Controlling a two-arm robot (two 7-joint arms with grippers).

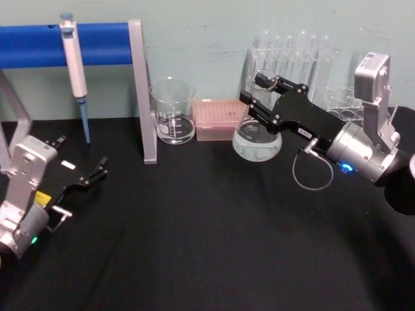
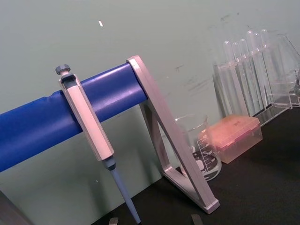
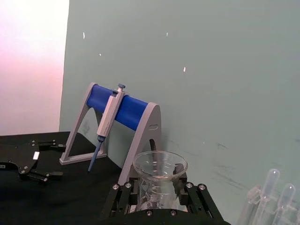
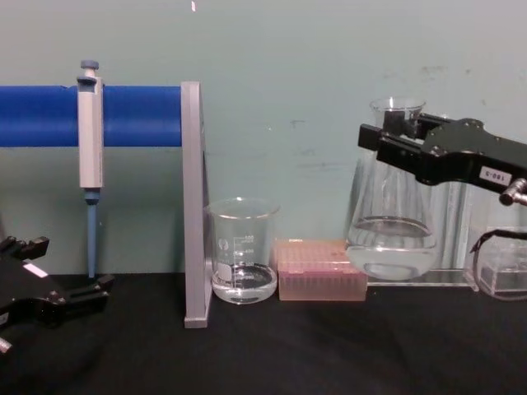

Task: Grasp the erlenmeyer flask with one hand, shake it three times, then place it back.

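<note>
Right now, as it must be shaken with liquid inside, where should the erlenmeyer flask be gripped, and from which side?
The erlenmeyer flask: by its narrow neck just under the flared rim, from the robot's right, as the right gripper holds it. The upright cone looks too wide and sloped for the jaws; the rim should stop slipping.

Black table, grey pipette stand at left, glass beaker beside it, pink box just right of beaker
</note>
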